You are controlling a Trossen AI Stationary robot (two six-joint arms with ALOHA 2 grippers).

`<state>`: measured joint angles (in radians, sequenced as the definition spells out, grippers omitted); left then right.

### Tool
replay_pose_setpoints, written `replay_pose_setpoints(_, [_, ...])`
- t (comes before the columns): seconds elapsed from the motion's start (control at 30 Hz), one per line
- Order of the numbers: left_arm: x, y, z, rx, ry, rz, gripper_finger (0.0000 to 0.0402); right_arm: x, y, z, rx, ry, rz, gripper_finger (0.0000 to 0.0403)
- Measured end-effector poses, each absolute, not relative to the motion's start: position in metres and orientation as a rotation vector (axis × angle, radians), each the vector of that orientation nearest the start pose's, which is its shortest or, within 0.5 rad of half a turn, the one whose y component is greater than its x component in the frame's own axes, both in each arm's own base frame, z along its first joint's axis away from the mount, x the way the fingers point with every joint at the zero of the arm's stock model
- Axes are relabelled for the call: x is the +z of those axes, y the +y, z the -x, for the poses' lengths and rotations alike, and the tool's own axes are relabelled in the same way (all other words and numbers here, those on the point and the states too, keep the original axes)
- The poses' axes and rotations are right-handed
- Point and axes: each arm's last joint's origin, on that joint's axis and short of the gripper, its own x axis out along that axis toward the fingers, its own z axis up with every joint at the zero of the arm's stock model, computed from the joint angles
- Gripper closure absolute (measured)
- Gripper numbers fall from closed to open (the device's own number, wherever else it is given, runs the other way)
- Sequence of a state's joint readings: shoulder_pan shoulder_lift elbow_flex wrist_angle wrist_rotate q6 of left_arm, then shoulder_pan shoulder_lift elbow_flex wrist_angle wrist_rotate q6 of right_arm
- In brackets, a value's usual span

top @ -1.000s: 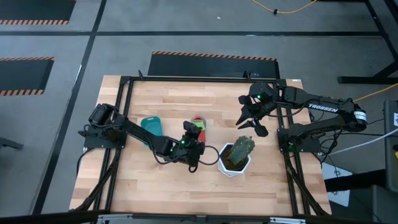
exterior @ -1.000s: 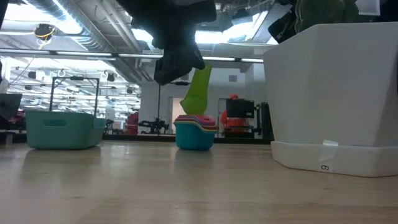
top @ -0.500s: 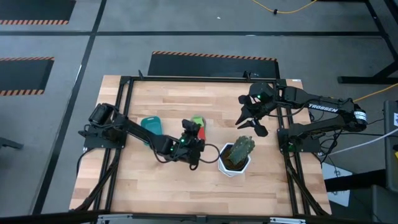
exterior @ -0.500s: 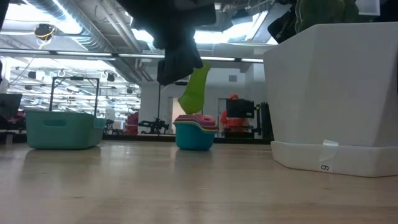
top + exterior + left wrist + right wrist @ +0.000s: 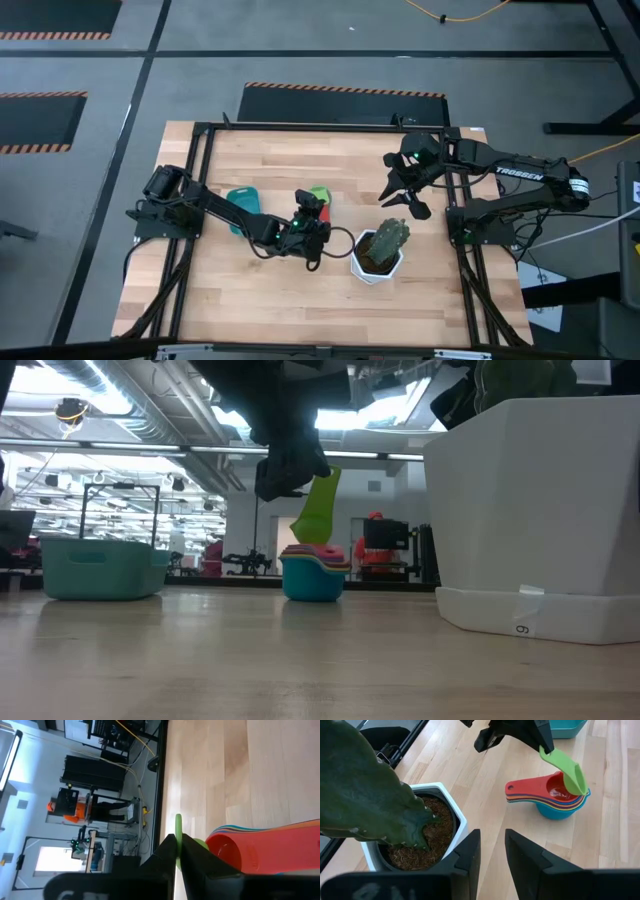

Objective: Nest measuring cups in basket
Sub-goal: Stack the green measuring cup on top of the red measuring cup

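Right over the middle of the table, the left gripper [image 5: 520, 732] has its two dark fingers pinched shut on the handle of a lime-green plastic measuring cup [image 5: 567, 767], and that cup hangs tilted just above the rest of the set, not touching it as far as I can see. Under it sits the nested stack of plastic measuring cups [image 5: 555, 795], red one on top with its handle sticking out, more colours below, and a blue cup at the bottom resting on the light wooden table [image 5: 400, 290]. Off to the side of the stack, well apart from it, sits the small teal plastic rectangular basket [image 5: 100, 568]; the arm partly covers it from above. Near the stack on the other side is a white hexagonal pot [image 5: 375, 262] with a green cactus-like plant [image 5: 360, 790] in brown soil. Over by the table's right edge the right gripper [image 5: 402, 195] hangs with its fingers spread apart, holding nothing.
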<state>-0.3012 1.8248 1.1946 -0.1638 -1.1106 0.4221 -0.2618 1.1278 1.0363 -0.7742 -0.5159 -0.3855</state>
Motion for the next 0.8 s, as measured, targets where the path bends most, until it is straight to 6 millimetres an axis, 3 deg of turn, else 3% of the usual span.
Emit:
replay_pose_setpoints(0.33, [0.2055,-0.0870,-0.3669,0.631,0.787,-0.914,0.0369,0.3086,-0.0422,-0.2128,0.386,0.739,0.034,0.0308])
replay_pose_setpoints(0.8, [0.2050,-0.0939,-0.3657,0.587,0.779,-0.912,0.0367,0.3086,-0.0422,-0.2128,0.386,0.739,0.034,0.0308])
